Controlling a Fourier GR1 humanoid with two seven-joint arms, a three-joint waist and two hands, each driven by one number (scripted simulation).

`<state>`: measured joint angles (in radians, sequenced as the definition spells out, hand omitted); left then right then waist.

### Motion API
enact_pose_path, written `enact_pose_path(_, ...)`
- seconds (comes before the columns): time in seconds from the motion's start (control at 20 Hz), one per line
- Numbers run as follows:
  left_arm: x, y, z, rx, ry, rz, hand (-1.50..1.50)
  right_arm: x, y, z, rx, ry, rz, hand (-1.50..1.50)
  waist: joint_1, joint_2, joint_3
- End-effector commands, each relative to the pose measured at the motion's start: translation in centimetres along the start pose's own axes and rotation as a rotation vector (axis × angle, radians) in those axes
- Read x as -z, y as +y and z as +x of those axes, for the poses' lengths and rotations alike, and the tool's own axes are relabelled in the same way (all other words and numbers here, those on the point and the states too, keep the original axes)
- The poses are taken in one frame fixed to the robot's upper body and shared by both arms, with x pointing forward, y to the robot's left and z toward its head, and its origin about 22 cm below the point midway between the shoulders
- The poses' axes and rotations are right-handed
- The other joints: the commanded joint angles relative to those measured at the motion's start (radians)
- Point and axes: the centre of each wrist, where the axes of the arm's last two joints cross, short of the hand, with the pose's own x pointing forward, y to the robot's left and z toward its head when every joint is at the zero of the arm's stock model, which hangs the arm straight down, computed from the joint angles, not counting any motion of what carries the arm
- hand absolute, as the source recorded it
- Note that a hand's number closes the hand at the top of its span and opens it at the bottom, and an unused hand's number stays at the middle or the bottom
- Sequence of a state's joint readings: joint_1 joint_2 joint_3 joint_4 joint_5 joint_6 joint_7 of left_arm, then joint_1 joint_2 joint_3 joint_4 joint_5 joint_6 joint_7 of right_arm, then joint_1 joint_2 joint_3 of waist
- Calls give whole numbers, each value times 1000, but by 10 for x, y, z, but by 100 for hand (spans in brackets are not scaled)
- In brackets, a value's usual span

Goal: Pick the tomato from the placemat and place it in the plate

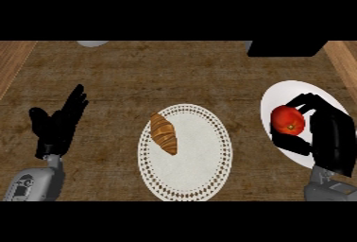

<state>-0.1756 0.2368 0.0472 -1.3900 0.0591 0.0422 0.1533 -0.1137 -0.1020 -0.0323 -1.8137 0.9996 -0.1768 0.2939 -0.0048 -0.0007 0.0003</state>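
A: Grey forearms come in from the lower edge, two of them. At the far left, the left robot hand (pixel 57 124) rests above the bench (pixel 140 71) with straight fingers pointing up, open and holding nothing.

B: Why does it stay there?

A: I think it simply keeps out of the way, because the task needs only one arm.

B: And in the middle?

A: One white placemat (pixel 185 153) with a lace border lies on the bench. One croissant (pixel 164 133) lies on its left part. No tomato is on the placemat now.

B: So where is the tomato?

A: At the right. One tomato (pixel 287 119) is over the one white plate (pixel 293 92), and the right robot hand (pixel 327 137) has its fingers and thumb curled around it. I judge the hand holds it there for release. I cannot tell if the tomato already touches the plate.

B: Anything else?

A: At the top edge, one pale round object (pixel 92 43) and one dark block (pixel 286 48), both cut off.
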Motion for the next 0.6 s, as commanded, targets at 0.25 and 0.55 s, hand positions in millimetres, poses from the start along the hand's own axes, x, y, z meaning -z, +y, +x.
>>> enact_pose_path(0.25,-1,6,-5,-12,-1,-18,0,42,-1,-93,-69,97,5,150,10,2,0)
enact_pose_path(0.55,-10,-24,-2,-3,8,-26,0,51,6,-140,-119,135,198,150,16,3,1)
